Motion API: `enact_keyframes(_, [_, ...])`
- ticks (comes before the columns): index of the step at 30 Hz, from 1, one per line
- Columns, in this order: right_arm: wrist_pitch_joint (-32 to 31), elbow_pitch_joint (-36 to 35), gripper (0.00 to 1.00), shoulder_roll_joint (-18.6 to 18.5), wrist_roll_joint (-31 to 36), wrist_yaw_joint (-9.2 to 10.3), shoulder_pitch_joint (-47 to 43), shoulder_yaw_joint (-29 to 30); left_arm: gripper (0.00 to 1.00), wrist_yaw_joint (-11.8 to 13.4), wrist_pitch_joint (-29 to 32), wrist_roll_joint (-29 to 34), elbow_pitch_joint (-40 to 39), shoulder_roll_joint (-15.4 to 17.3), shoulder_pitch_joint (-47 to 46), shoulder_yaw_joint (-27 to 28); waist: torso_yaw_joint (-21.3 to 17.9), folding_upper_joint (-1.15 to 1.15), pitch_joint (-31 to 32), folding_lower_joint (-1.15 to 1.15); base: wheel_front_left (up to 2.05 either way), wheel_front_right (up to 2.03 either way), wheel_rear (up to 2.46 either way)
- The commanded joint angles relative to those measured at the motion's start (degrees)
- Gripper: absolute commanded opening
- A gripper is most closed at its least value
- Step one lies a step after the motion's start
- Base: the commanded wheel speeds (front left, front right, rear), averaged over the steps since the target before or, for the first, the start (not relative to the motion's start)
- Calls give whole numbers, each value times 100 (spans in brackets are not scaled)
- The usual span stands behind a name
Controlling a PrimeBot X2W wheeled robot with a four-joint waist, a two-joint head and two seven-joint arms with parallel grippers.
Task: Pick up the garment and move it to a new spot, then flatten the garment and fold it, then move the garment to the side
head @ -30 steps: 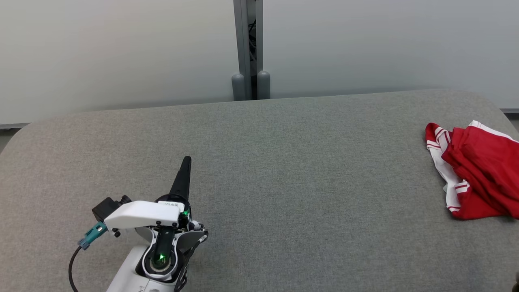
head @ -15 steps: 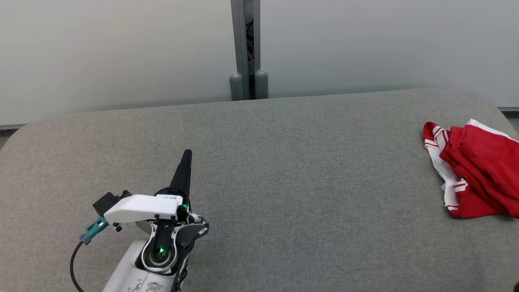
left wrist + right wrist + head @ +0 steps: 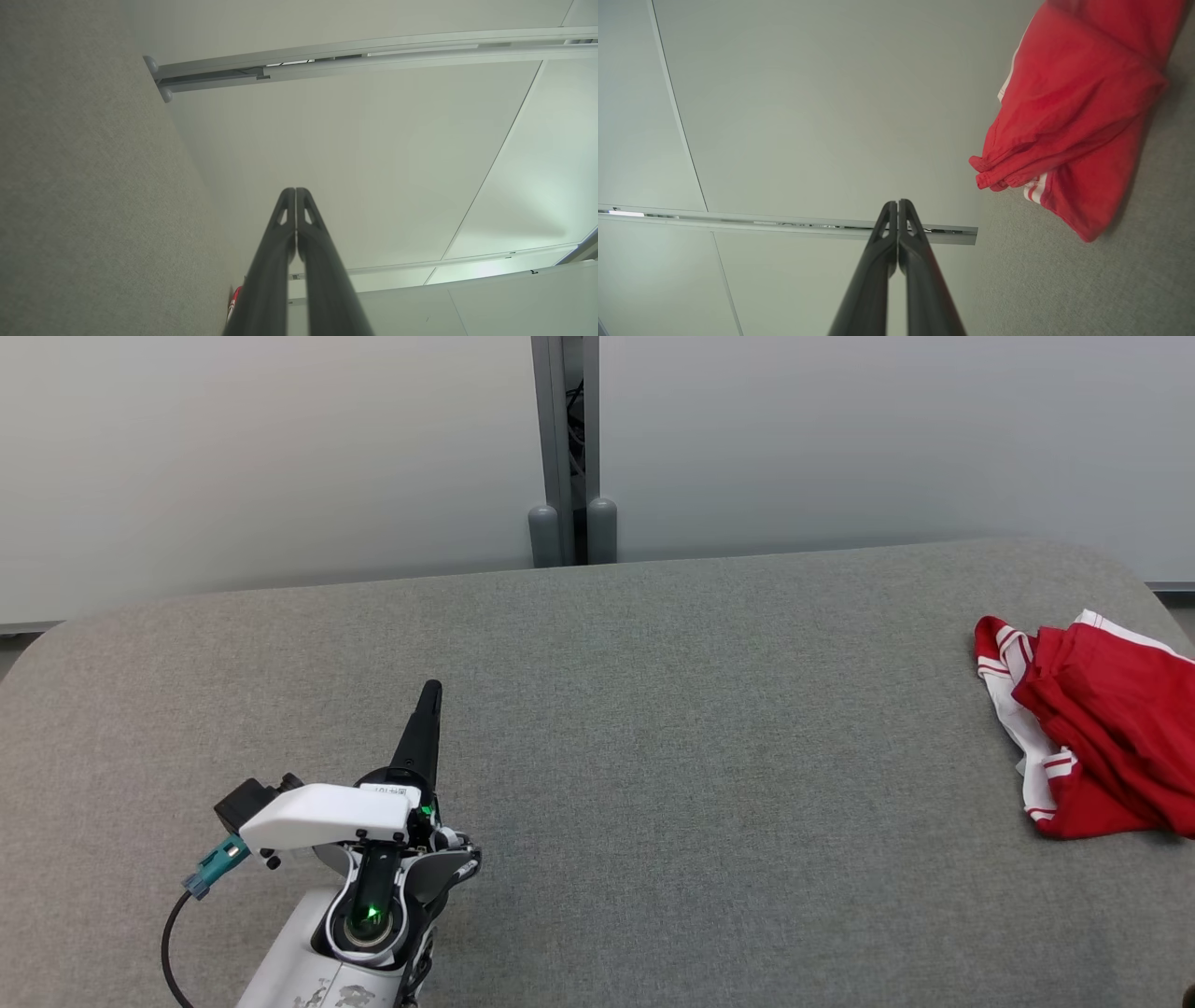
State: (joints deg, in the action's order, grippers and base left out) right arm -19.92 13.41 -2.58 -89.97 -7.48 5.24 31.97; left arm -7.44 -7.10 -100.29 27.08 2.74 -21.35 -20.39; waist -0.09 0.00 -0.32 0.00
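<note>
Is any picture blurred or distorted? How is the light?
Head view: soft, even light, sharp; the garment casts a faint shadow on the table. Right wrist view: the garment is slightly soft at the top edge. Left wrist view: the wall rail curves from wide-angle distortion.

Head cam: high, pitched forward and down over the grey table, far enough back to take in most of it. Panel joint at 12 o'clock, garment at 3, left gripper at 7.

Left wrist cam: low over the table, rolled sideways so the table sits at 9 o'clock, aimed at the wall. Same joint at 12, garment sliver at 6.

Right wrist cam: rolled the other way, table at 4, garment close at 2.

All three share table, wall, garment.
</note>
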Motion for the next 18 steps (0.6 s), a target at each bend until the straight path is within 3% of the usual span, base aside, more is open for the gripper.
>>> enact_keyframes(1, [-19, -41, 0, -56, -23, -2, -1, 10, 0, -23, 1, -9, 14, 25, -38, 3, 0, 0, 0, 0, 0, 0, 0])
enact_keyframes(18, [-17, -40, 0, -56, -24, -2, -1, 8, 0, -23, 0, -9, 13, 25, -38, 3, 0, 0, 0, 0, 0, 0, 0])
